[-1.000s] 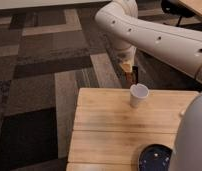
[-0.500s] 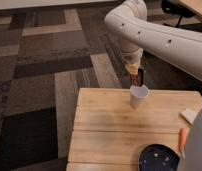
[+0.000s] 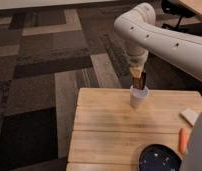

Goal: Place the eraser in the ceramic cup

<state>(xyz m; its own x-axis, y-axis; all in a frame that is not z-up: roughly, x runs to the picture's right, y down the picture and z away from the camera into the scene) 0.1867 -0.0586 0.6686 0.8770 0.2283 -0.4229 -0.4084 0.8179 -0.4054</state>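
The eraser (image 3: 139, 81) hangs upright directly over the mouth of the ceramic cup (image 3: 138, 97), its lower end at or just inside the rim, clamped at its upper end between the fingers of the gripper (image 3: 137, 71). It looks small, light and stiff, probably grippy rather than slick, so a hold across its narrow faces should serve. The cup is light and breakable, liable to tip if nudged. It stands near the far edge of the wooden desk (image 3: 109, 125), well apart from the pale whitish block (image 3: 189, 116), an orange object (image 3: 182, 140) and the dark blue speckled plate (image 3: 159, 159).
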